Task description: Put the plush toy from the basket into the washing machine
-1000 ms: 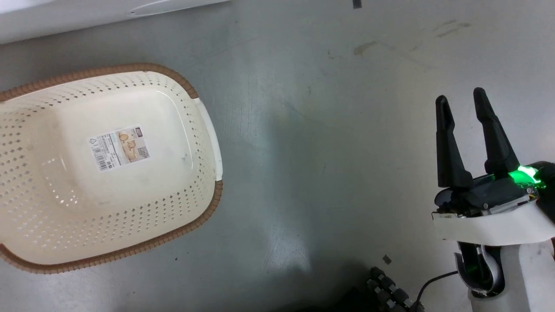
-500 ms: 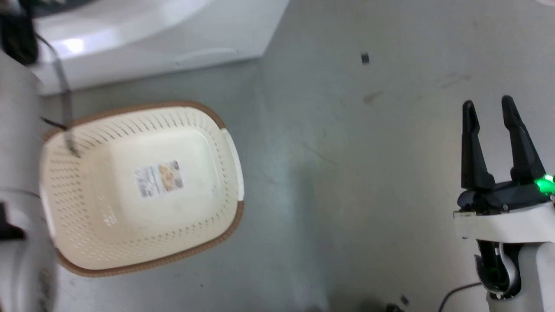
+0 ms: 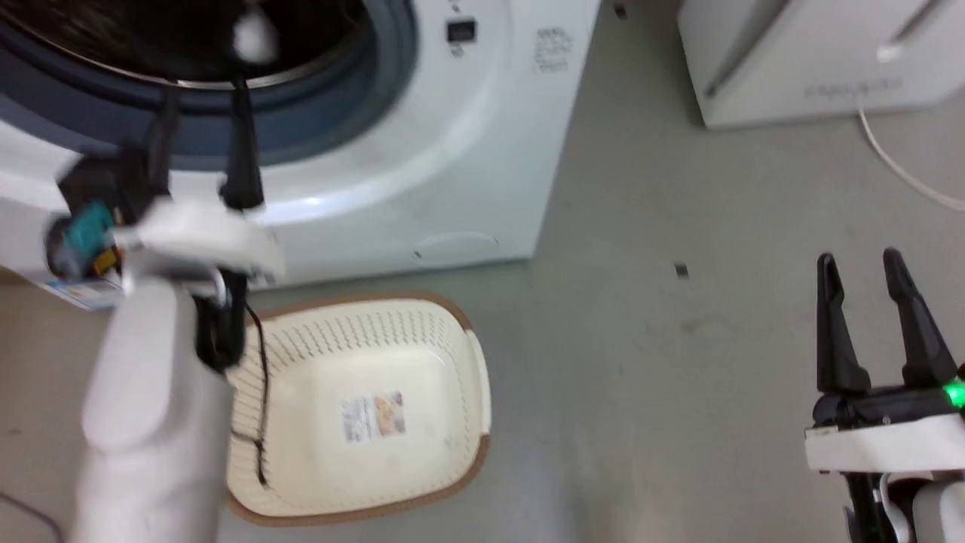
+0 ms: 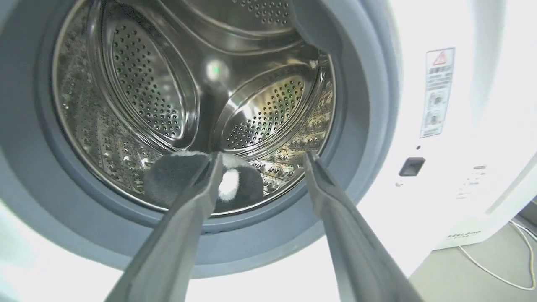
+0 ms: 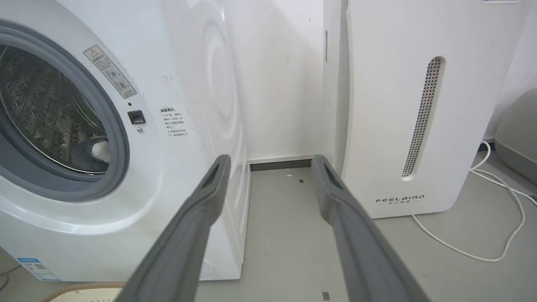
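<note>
We see plush toy [image 4: 176, 178], black-and-white, lying low in steel drum of white washing machine [image 3: 467, 136]. Cream basket [image 3: 354, 332] upright just before it, label on bottom.

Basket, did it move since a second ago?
No. The basket sits the same way before the washing machine and left of the small dark floor mark; the whole picture shifted, so the camera moved.

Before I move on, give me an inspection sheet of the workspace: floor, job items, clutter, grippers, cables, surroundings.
Surface: grey floor, scuffed.
Job's things: plush toy inside the washing machine drum; basket empty, on the floor before it.
Clutter: dark scrap on the floor.
Grippers: left gripper at the drum mouth, jaws open, empty; right gripper over the floor, jaws open, empty.
Cables: white cable loose beside the white appliance.
Surroundings: white appliance right of the machine; wall behind.
</note>
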Motion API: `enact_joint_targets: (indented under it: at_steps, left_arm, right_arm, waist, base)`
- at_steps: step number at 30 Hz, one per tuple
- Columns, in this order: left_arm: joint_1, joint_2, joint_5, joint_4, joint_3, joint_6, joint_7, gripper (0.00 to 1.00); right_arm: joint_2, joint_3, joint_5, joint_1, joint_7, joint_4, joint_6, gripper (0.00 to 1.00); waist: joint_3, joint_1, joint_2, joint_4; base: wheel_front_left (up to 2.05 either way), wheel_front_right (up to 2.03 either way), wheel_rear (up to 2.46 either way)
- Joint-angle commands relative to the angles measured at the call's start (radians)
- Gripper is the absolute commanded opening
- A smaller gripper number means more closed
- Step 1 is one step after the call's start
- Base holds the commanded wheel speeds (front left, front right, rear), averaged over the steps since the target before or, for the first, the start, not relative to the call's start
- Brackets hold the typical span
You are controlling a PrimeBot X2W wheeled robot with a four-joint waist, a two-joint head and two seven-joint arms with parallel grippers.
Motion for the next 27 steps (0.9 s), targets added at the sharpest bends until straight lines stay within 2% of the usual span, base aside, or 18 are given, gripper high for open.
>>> enact_joint_targets:
  at_steps: [1, 7, 17, 27]
  left_arm:
    - [0.061, -0.02, -0.014, -0.034, 0.012, -0.002, -0.005, 1.0]
    - [0.294, -0.059, -0.023, -0.193, 0.027, 0.005, -0.005, 1.0]
    - [0.588, -0.101, 0.012, -0.342, 0.021, 0.042, -0.005, 1.0]
    - [0.731, -0.132, 0.058, -0.368, -0.031, 0.078, -0.005, 1.0]
  right_arm:
    - [-0.003, -0.006, -0.01, 0.022, -0.004, 0.003, -0.001, 1.0]
    - [0.013, -0.018, -0.025, 0.083, -0.004, 0.007, -0.001, 1.0]
    - [0.029, 0.009, -0.051, 0.146, -0.004, 0.057, -0.001, 1.0]
    - [0.045, 0.019, -0.053, 0.194, -0.004, 0.076, -0.001, 1.0]
  waist:
    - [-0.104, 0.0001, 0.0, 0.073]
    - [-0.187, 0.0001, 0.0, 0.112]
    - [-0.258, 0.0001, 0.0, 0.141]
    - [-0.289, 0.0001, 0.0, 0.157]
  base:
    - [0.0, 0.0, 0.0]
    - [0.0, 0.0, 0.0]
    - [0.0, 0.0, 0.0]
    - [0.0, 0.0, 0.0]
